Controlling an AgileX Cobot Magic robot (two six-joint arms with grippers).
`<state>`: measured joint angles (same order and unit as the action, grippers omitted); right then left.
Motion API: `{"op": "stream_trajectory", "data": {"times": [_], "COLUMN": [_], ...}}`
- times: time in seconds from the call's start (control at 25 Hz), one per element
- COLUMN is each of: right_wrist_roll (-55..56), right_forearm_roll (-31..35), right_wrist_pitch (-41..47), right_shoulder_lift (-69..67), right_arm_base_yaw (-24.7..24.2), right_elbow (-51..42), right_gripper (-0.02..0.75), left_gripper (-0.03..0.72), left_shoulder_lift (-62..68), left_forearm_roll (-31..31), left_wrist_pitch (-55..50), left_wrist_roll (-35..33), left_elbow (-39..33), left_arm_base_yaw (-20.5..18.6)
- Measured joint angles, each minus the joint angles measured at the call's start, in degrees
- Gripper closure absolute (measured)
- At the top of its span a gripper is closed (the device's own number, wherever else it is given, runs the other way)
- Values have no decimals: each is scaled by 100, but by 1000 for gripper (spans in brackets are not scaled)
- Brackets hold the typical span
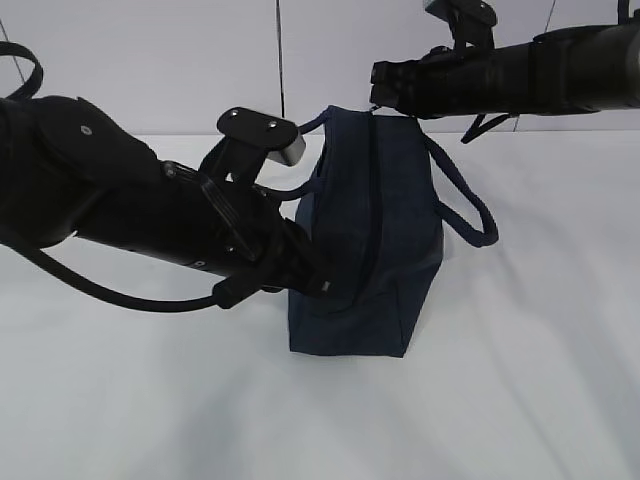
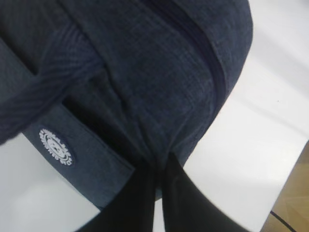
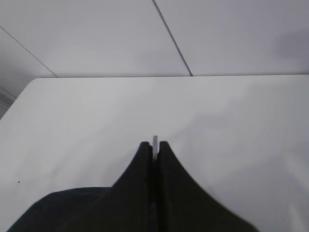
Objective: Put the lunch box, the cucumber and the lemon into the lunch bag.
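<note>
The navy lunch bag [image 1: 365,235] stands zipped on the white table [image 1: 520,380]; the left gripper [image 2: 157,169] pinches its side fabric, the right gripper [image 3: 155,145] clamps a small metal piece above it.

The lunch bag [image 1: 365,230] is dark blue cloth with a rough, woven look. Its strap [image 2: 38,92] is thick ribbed cloth. A white round logo [image 2: 56,146] sits at about 8 o'clock in the left wrist view. The table [image 1: 520,380] is white, smooth and not shiny. The arms look like black plastic.
</note>
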<state>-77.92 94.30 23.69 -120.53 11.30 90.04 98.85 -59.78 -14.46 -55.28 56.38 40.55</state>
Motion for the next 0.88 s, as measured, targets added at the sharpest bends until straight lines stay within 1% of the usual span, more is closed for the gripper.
{"op": "stream_trajectory", "data": {"times": [0.08, 0.2, 0.36, 0.48, 0.68, 0.88], "right_wrist_roll": [0, 211, 539, 659, 750, 848], "right_forearm_roll": [-88, -313, -993, -1403, -1673, -2299], "right_wrist_pitch": [34, 322, 782, 961, 1530, 2008], "right_shoulder_lift": [-16, -26, -26, -26, -26, 52], "right_arm_base_yaw": [-73, -223, -425, -464, -492, -537], "right_elbow": [0, 0, 9, 22, 45, 55], "right_gripper": [737, 737, 738, 738, 737, 737], "left_gripper": [697, 697, 697, 697, 697, 697], "left_shoulder_lift": [0, 0, 0, 0, 0, 0], "left_forearm_roll": [57, 90, 90, 59, 22, 19], "left_wrist_pitch": [-26, -79, -173, -223, -179, 145], "left_wrist_roll": [0, 0, 0, 0, 0, 0], "left_elbow": [0, 0, 0, 0, 0, 0], "left_arm_base_yaw": [-13, -174, -436, -667, -939, -1042]}}
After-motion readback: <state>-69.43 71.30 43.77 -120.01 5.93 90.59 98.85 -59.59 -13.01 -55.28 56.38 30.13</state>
